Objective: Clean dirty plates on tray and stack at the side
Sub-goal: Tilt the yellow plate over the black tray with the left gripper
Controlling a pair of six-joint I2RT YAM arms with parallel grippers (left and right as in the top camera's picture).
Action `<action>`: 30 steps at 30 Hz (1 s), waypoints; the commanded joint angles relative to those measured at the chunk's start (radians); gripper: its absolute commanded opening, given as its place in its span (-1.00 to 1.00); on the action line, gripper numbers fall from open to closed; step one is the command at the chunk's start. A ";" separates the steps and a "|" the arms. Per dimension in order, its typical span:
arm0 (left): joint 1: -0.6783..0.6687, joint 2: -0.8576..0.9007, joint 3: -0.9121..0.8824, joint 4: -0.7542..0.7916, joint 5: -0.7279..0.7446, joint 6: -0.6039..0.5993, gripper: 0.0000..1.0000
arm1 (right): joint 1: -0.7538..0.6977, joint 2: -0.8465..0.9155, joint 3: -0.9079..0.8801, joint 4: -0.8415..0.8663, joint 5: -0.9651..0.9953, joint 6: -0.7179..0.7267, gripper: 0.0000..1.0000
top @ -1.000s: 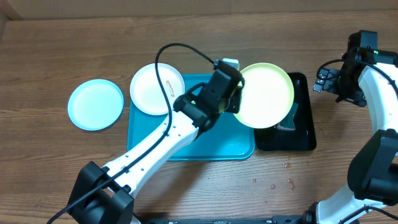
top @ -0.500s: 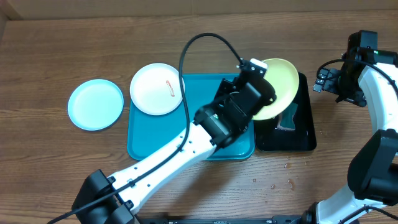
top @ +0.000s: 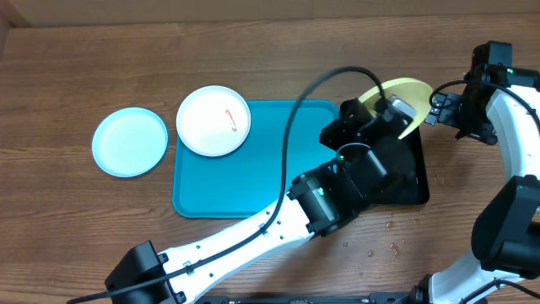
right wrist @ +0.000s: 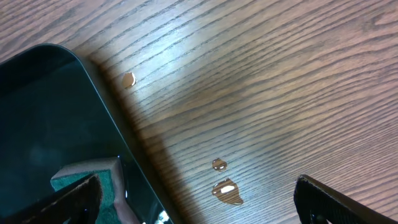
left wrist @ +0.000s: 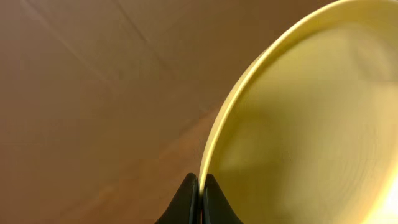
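My left gripper [left wrist: 200,186] is shut on the rim of the yellow-green plate [left wrist: 311,124], holding it tilted on edge above the black tray; in the overhead view the plate [top: 403,91] rises beside the gripper [top: 392,114]. The white plate [top: 213,120], with a small orange-red smear, lies on the top left corner of the turquoise tray [top: 245,181]. The pale blue plate [top: 130,141] lies on the table left of the tray. My right gripper [top: 439,108] is open and empty at the far right, over bare wood by the black tray's corner [right wrist: 56,124].
A glossy black tray [top: 413,181] sits right of the turquoise tray, with a green sponge [right wrist: 74,180] in it. Water drops [right wrist: 225,190] lie on the wood near it. My left arm [top: 337,198] crosses the turquoise tray's lower right.
My left arm has swung right with the yellow-green plate, from over the turquoise tray to over the black tray, and tipped it up on edge. The right arm has not moved.
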 commanded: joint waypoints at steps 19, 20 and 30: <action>-0.027 0.006 0.027 0.056 -0.149 0.101 -0.92 | -0.004 -0.010 0.011 0.006 0.000 0.003 1.00; -0.027 0.006 0.027 0.052 -0.146 0.088 -0.92 | -0.004 -0.010 0.011 0.006 0.000 0.003 1.00; -0.025 0.006 0.027 0.043 -0.137 0.056 -0.92 | -0.004 -0.010 0.011 0.006 0.000 0.003 1.00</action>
